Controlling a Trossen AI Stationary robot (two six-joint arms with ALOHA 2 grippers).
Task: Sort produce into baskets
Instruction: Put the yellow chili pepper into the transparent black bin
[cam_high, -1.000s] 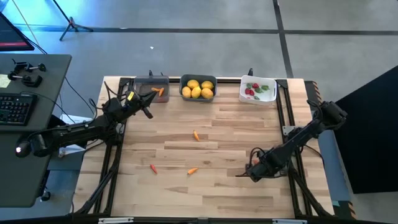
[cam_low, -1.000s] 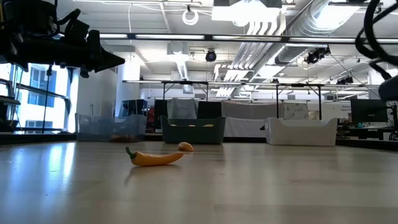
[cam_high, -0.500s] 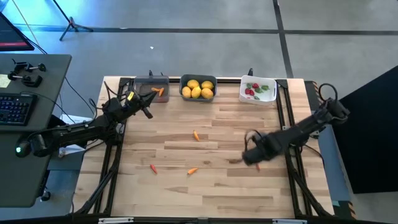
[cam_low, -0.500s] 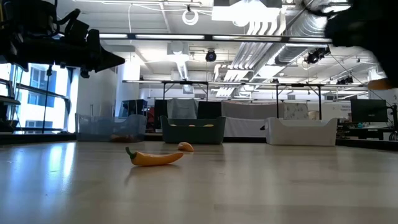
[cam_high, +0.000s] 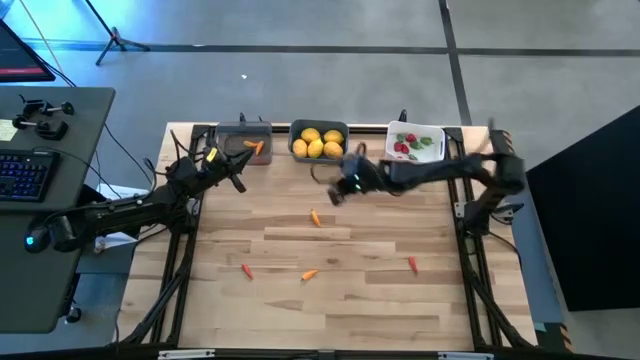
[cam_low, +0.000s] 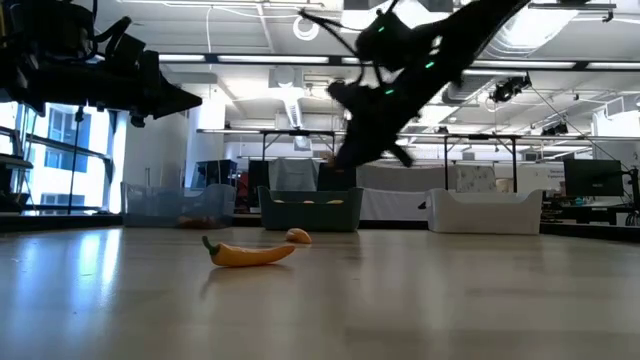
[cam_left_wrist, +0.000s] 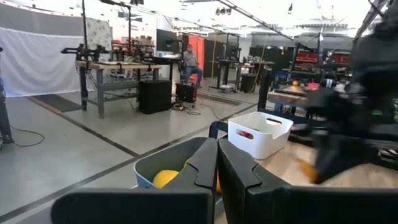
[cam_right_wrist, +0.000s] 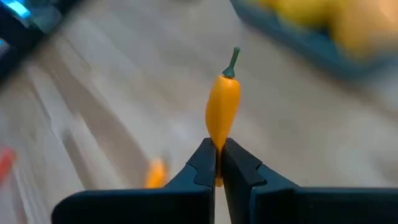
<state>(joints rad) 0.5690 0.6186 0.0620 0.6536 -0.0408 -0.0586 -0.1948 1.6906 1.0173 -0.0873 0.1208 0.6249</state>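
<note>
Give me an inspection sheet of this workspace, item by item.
Surface: wooden table, light planks on a dark frame.
Job's things: clear-grey bin holds two orange pieces; dark bin holds yellow fruits; white bin holds red and green bits. Four small orange and red pieces lie loose on the table.
Clutter: nothing seen.
Grippers: right gripper shut on an orange pepper, near the dark bin; left gripper shut, empty, by the clear-grey bin.
Cables: along the left arm.
Surroundings: desk with keyboard; workshop benches behind.
</note>
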